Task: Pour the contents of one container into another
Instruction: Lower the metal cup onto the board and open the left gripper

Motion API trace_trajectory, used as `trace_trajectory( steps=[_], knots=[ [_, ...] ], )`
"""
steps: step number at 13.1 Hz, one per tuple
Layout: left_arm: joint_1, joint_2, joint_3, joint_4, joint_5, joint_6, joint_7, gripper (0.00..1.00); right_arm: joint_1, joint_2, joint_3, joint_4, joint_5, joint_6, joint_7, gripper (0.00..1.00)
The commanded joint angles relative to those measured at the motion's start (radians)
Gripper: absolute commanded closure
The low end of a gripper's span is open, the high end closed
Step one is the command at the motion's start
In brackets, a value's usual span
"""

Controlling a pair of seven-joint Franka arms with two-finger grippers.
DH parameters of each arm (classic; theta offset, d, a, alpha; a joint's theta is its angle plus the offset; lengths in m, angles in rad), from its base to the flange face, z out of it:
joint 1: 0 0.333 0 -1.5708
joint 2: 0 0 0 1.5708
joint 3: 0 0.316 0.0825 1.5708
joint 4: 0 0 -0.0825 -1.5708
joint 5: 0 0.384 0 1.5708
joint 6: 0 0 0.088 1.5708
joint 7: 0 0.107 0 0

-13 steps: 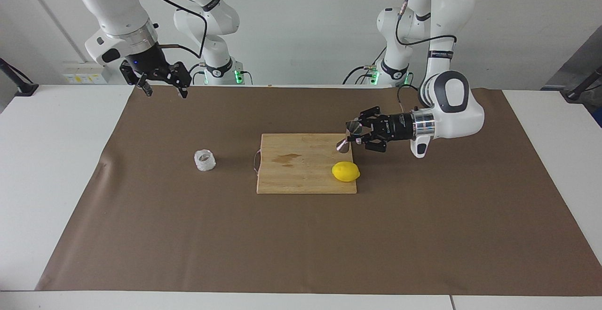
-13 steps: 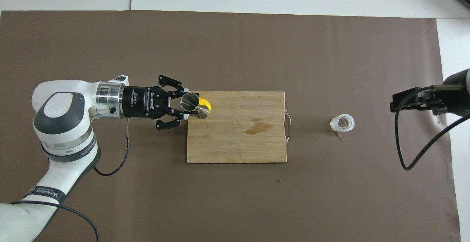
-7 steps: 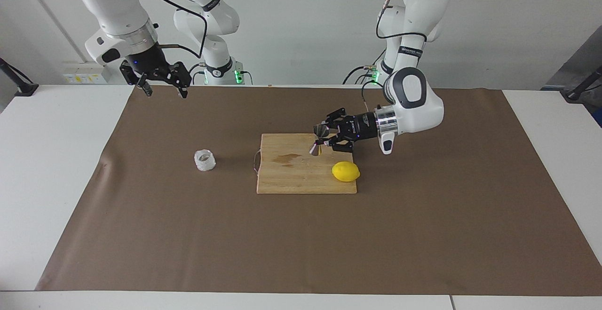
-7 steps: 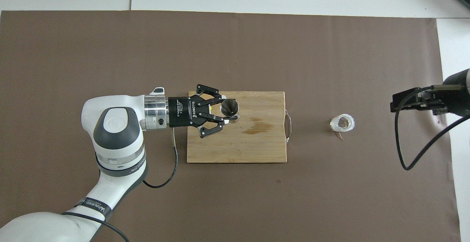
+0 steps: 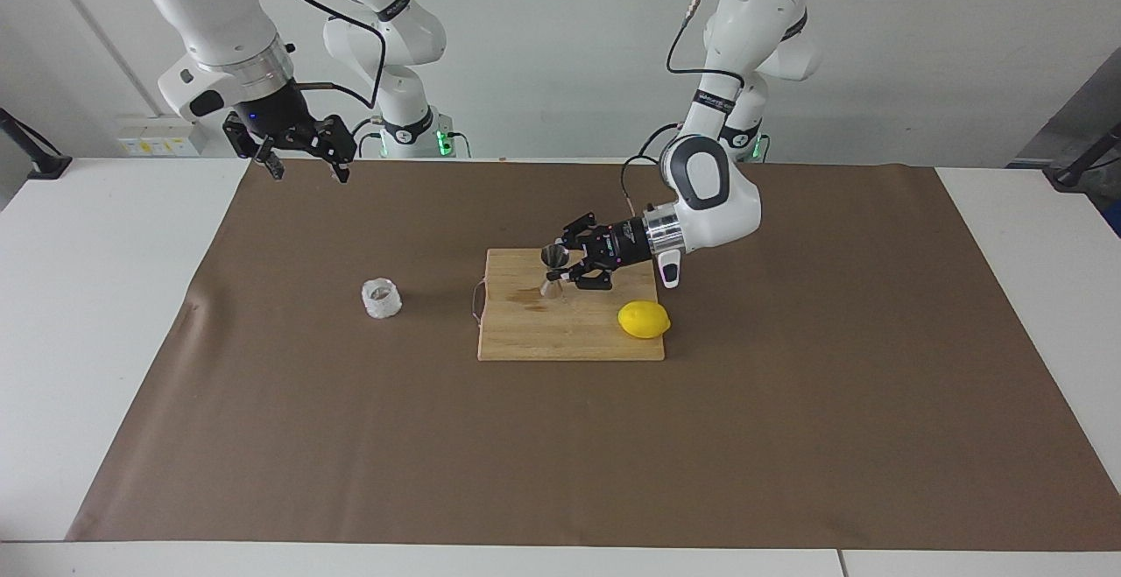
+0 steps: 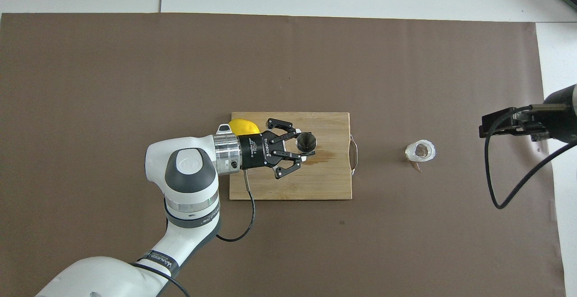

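Note:
My left gripper point(image 5: 558, 267) point(image 6: 305, 147) is shut on the steel jigger point(image 5: 552, 269) point(image 6: 306, 142), an hourglass-shaped measure held upright over the wooden cutting board point(image 5: 525, 332) point(image 6: 333, 180). The whitish translucent cup point(image 5: 382, 299) point(image 6: 420, 151) stands on the brown mat, off the board toward the right arm's end of the table. My right gripper point(image 5: 304, 165) point(image 6: 509, 123) waits open in the air over the mat's edge at that end, apart from the cup.
A yellow lemon point(image 5: 644, 320) point(image 6: 243, 127) lies on the board's corner toward the left arm's end. A darker wet stain point(image 6: 325, 156) marks the board. The board has a metal handle point(image 5: 475, 299) on the cup's side.
My left arm has carried the jigger across the board toward the cup's end and turned it from tilted to upright. The right arm and the cup have not moved.

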Motion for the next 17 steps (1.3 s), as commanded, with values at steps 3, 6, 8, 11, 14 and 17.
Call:
trace_trajectory(
  steps=[3,6,8,11,14,17],
  knots=[
    [-0.038,0.007,-0.019,-0.011,-0.118,0.066,0.065,1.0,-0.007,-0.025,0.0,-0.028,0.006,0.006,-0.021,0.0],
    [-0.056,0.018,-0.017,-0.017,-0.15,0.097,0.091,1.0,-0.009,-0.023,-0.002,-0.026,0.006,0.005,-0.021,0.0],
    [-0.059,0.021,-0.019,-0.023,-0.161,0.108,0.11,1.0,-0.007,-0.023,0.0,-0.026,0.008,0.005,-0.021,0.0],
    [-0.07,0.021,-0.017,-0.025,-0.167,0.112,0.123,1.0,-0.003,-0.023,0.0,-0.028,0.008,0.005,-0.023,0.0],
    [-0.07,0.021,-0.017,-0.025,-0.167,0.115,0.131,0.69,0.005,-0.025,0.004,-0.026,0.008,0.005,-0.021,0.0],
    [-0.069,0.021,-0.017,-0.023,-0.166,0.115,0.136,0.13,0.005,-0.025,0.004,-0.028,0.008,0.006,-0.015,0.0]
  ],
)
